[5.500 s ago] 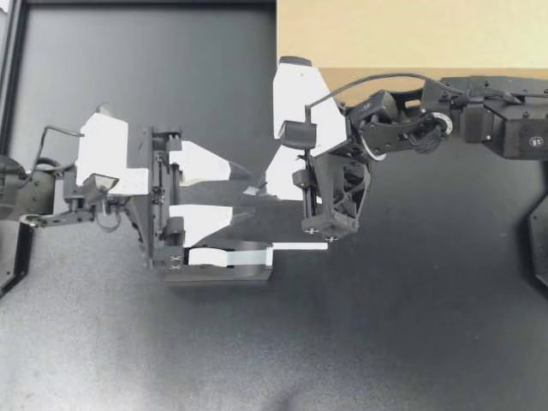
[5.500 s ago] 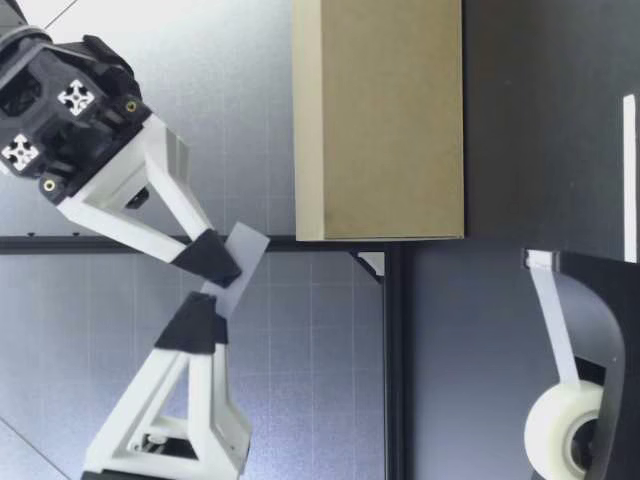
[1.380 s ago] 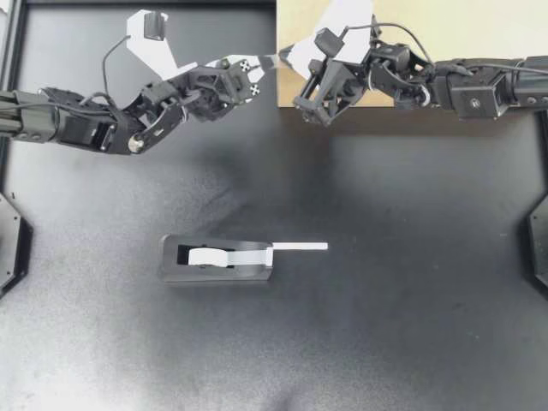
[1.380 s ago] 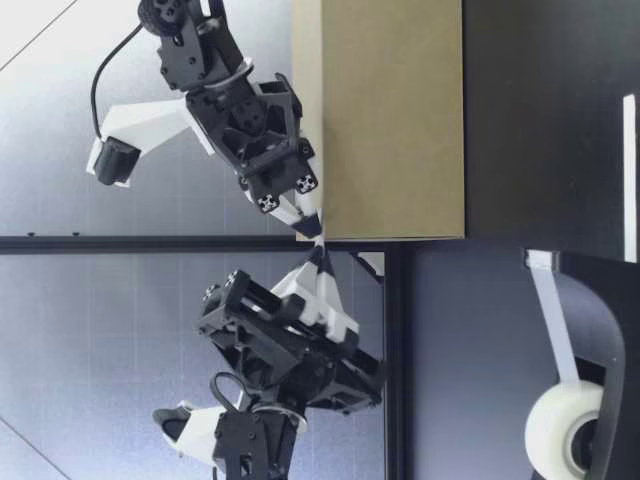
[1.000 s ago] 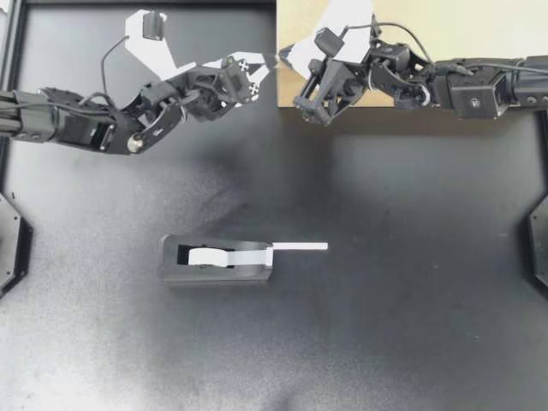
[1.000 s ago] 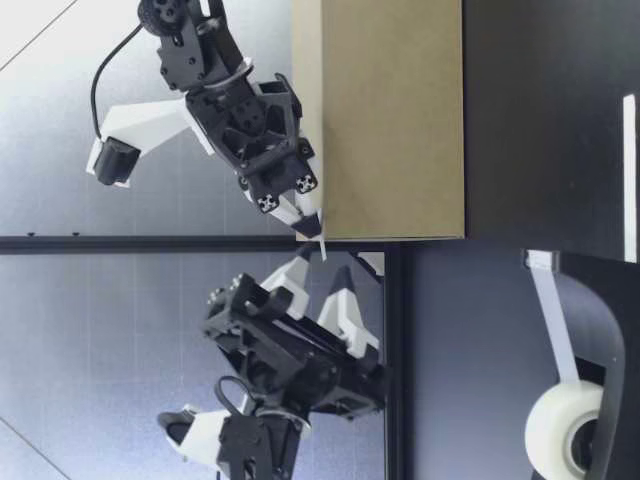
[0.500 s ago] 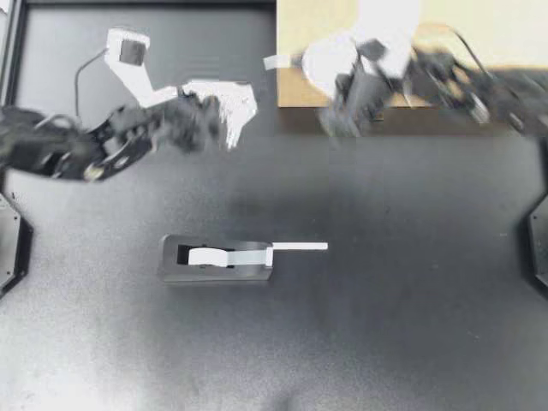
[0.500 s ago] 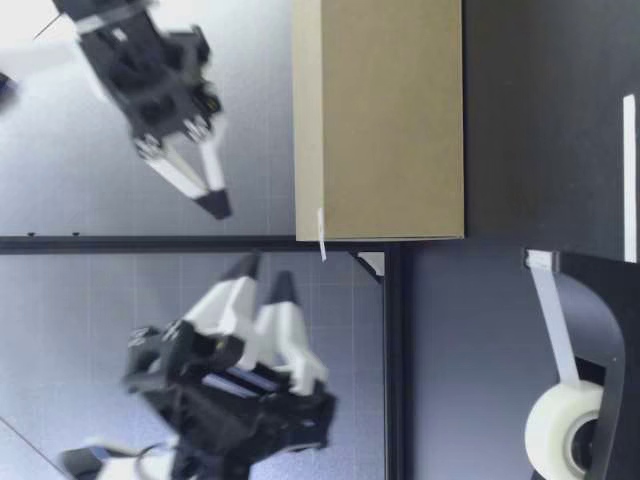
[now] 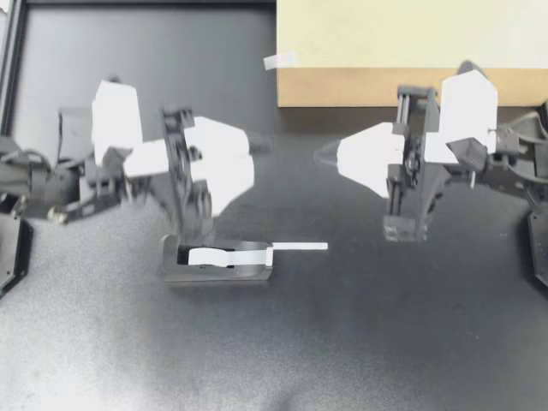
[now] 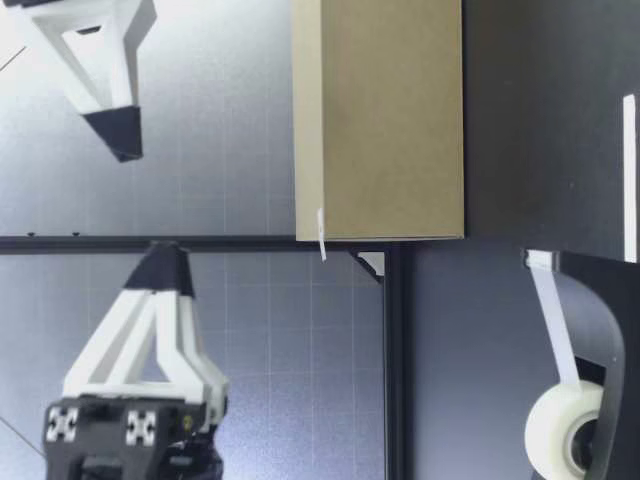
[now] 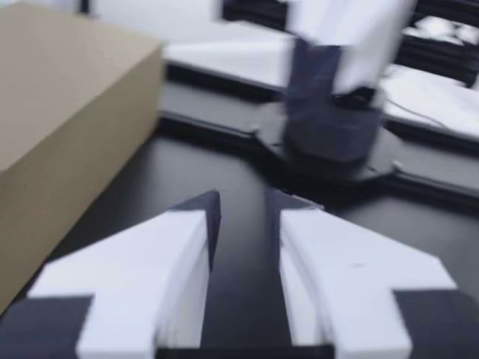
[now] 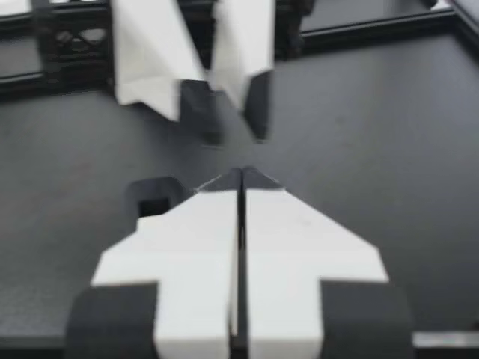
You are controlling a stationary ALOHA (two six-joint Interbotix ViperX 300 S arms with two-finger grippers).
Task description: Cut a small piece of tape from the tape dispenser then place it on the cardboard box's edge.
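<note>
A short piece of white tape sticks out from the left edge of the cardboard box, and neither gripper touches it. It shows again as a tape piece at the corner of the box. My left gripper hovers above the black tape dispenser, open by a narrow gap with nothing in it. My right gripper faces it from the other side, shut and empty. Both grippers hang well above the table, my right gripper and my left gripper.
A white strip lies on the table beside the dispenser's cutter toward my right arm. The tape roll sits in the dispenser. The box stands along the table's far edge. A black rail frames the table's far edge.
Both arms have pulled away from the box corner toward the table's middle and now point at each other. The tape piece stays on the box. My left fingers have narrowed.
</note>
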